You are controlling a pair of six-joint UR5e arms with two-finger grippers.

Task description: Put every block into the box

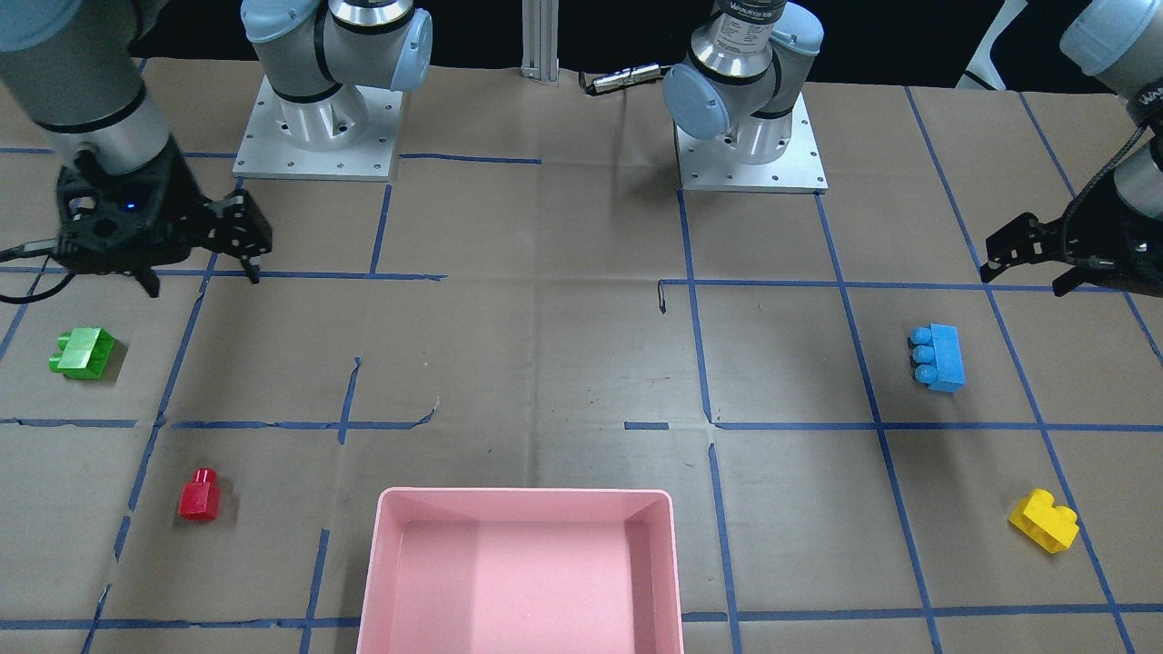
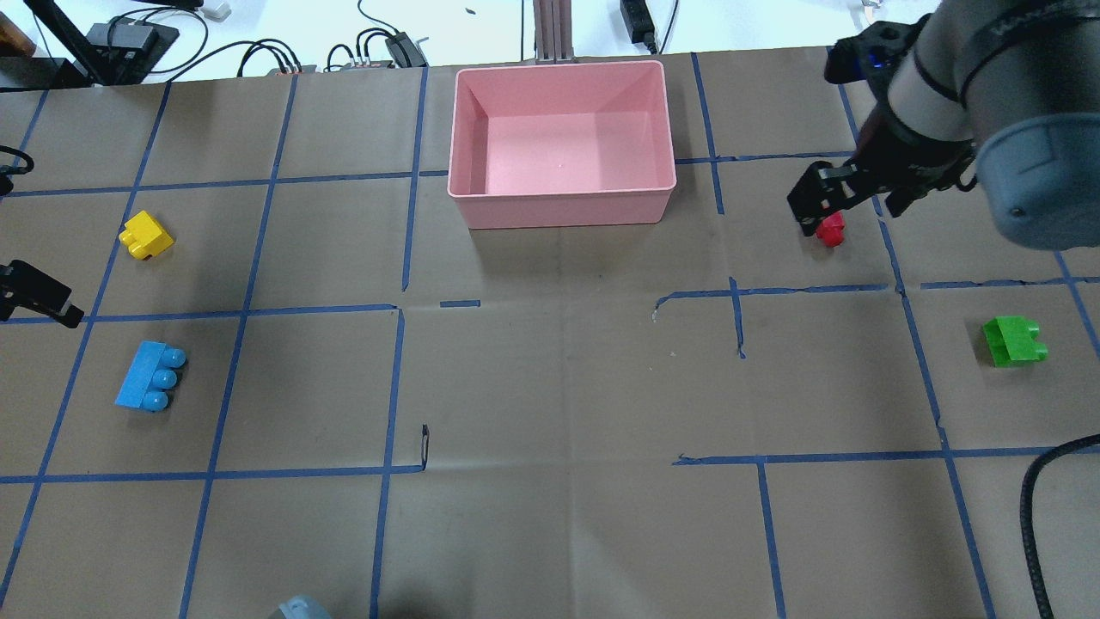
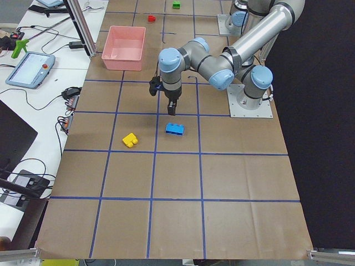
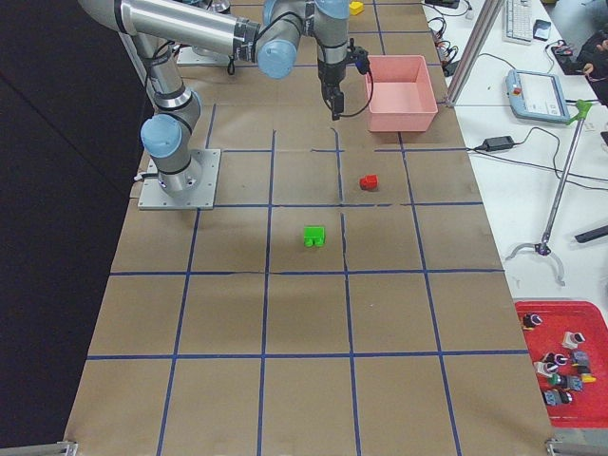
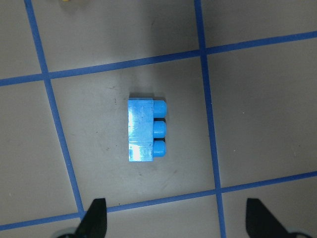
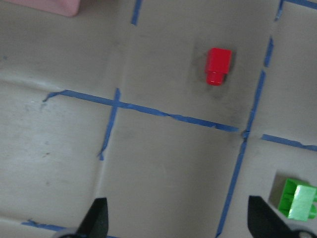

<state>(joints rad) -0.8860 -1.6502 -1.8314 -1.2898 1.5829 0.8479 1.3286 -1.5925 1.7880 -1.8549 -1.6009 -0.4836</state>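
The pink box (image 1: 522, 509) stands empty at the table's far middle; it also shows in the overhead view (image 2: 563, 202). All four blocks lie on the table outside it. The green block (image 1: 84, 352) and the red block (image 1: 200, 496) lie on my right side. The blue three-stud block (image 1: 939, 357) and the yellow block (image 1: 1044, 520) lie on my left side. My right gripper (image 1: 203, 283) is open and empty, raised above the table; its wrist view shows the red block (image 6: 218, 64) and the green block (image 6: 297, 198). My left gripper (image 1: 1022, 280) is open and empty, above the blue block (image 5: 146, 130).
Both arm bases (image 1: 318, 127) stand at the table's near edge. Blue tape lines (image 2: 400, 309) grid the brown table cover. Off the table are cables (image 2: 275, 52), a tablet (image 3: 30, 69) and a red tray of small parts (image 4: 560, 351).
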